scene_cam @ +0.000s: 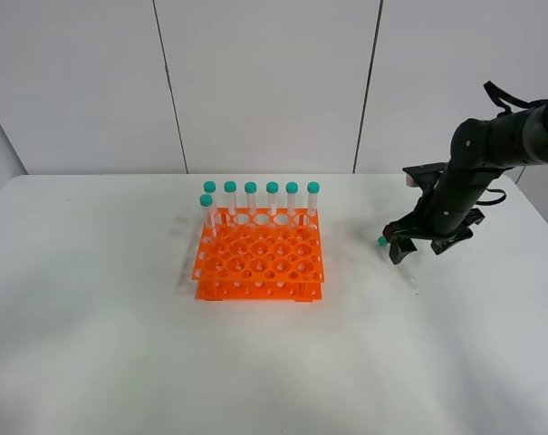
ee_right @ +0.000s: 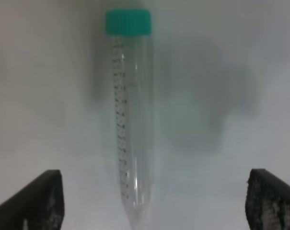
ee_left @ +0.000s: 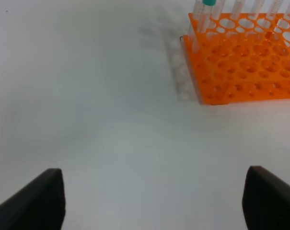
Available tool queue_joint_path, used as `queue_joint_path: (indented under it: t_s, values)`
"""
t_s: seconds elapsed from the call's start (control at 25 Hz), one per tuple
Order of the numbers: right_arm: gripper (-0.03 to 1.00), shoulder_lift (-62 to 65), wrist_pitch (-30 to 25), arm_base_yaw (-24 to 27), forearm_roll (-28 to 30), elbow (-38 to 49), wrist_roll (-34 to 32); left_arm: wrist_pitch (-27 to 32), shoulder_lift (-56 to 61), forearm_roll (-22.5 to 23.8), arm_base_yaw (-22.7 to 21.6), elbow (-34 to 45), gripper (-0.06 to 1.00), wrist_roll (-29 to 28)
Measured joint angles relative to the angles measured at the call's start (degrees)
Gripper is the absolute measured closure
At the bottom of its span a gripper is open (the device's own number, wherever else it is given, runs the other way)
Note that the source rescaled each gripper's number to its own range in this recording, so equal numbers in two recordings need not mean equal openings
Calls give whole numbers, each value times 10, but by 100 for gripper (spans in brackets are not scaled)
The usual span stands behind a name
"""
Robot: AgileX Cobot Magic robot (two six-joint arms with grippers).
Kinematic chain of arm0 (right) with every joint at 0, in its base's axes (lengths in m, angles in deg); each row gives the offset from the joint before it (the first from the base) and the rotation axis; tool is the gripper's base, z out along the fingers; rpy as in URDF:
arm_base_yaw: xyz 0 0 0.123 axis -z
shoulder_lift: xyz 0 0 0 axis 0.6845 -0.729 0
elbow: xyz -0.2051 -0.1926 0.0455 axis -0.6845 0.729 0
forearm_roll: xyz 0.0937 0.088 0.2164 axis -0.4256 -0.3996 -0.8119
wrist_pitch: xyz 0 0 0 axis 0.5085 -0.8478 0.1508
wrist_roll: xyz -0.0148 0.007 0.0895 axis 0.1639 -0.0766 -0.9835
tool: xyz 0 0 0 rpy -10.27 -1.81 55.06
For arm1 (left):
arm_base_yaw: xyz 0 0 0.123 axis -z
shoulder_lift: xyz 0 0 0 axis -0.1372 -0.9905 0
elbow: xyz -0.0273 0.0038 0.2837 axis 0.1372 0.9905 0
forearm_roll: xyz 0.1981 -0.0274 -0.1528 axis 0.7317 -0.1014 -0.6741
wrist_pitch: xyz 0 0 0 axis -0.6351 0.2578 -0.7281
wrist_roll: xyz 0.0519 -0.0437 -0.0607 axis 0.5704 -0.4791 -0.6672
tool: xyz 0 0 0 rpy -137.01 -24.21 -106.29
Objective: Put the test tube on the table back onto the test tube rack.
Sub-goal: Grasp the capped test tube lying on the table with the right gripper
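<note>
Right gripper: jaws spread wide, holding nothing. It hangs low over the right side of the table, pointing down. In the right wrist view the two dark fingertips stand well apart on either side of the test tube, and neither touches it.

Test tube: lies flat on the table just under the right gripper, well to the right of the rack. Its teal cap points far-left and its pointed tip points toward the near edge. A column of graduation marks runs down the clear wall. The digits are too blurred to read.

Left gripper: jaws also wide open with only bare tabletop between them. It is not seen in the high view.

Test tube rack: bright orange, a grid of round holes, standing near mid-table. Its near-left corner shows in the left wrist view.

Count:
- 1 rack.
- 7 capped tubes upright in the rack: 6 along the far row and 1 in the next row at the left end.
- 1 tube on the table.
- 8 tubes in all.

Surface: white, matte, with rounded far corners. The wall behind is made of pale panels with two dark vertical seams.
</note>
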Motion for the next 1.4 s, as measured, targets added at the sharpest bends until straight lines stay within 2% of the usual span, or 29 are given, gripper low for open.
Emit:
queue_joint_path:
  t_s: [0.32,0.4,0.56,0.68,1.04,1.4]
  values:
    - [-3,-40,-58,-2,3,-41,-13,0,0,0,0,0,18,0]
    - [-3,-52,-58,-10,16,-41,-13,0,0,0,0,0,18,0]
    - [6,-57,-44,-40,56,-41,-22,0,0,0,0,0,18,0]
    - [8,-57,-28,-54,63,-42,-36,0,0,0,0,0,18,0]
    - [9,-57,-38,-55,69,-42,-90,0,0,0,0,0,18,0]
    - [9,-57,-56,-40,58,-42,-95,0,0,0,0,0,18,0]
